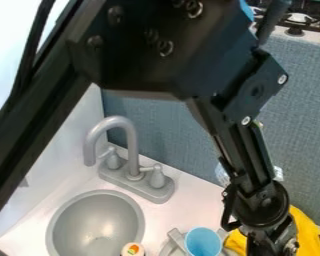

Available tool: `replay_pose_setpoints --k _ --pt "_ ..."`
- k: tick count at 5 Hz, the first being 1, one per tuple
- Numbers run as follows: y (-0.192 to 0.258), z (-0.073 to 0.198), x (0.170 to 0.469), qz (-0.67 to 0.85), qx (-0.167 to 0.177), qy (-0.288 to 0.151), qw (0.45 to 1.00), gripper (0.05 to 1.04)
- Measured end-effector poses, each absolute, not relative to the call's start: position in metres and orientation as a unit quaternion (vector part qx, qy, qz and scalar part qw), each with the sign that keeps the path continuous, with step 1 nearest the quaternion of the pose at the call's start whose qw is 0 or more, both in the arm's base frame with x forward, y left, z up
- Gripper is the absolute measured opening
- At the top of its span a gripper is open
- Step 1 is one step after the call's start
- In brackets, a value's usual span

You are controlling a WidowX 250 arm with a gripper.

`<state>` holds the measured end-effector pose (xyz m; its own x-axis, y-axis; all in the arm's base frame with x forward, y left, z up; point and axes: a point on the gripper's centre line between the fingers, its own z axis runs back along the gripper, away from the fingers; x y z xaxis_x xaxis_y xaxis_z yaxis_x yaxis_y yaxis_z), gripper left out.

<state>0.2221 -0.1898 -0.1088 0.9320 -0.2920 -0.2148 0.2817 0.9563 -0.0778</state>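
My tool [273, 241] hangs just right of the blue cup [203, 242], near the yellow item [303, 230]. Left of that cup I see the grey sink [96, 217] and, farther back, the faucet [130, 145].

Seen at eight o'clock: faucet [114, 123] in smooth, matt grey plastic. At seven: basin [96, 220], smooth, soft sheen. At six: counter [193, 200], smooth, pale. Between five and six: cup [203, 242], smooth plastic. Between four and five: cloth [304, 230], soft, matt. At three: panel [286, 115], rough, fabric-like. At twelve: arm [139, 60], black, low gloss, shiny metal screws [165, 48].

Toy kitchen, shown by sink [96, 220] and faucet [130, 150].
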Motion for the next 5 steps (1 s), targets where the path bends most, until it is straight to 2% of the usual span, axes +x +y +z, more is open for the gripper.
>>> replay_pose_setpoints --k 1,3,4,5 --pt "-0.185 -0.105 0.22 -0.128 -0.025 0.09 0.987 1.01" --pt "-0.194 -0.047 0.239 -0.064 -0.058 -0.004 0.996 1.002" --pt "-0.202 0.0 0.227 -0.059 -0.049 -0.014 0.997 1.002" --pt "-0.186 0.033 0.212 -0.064 0.003 0.001 0.998 1.002"
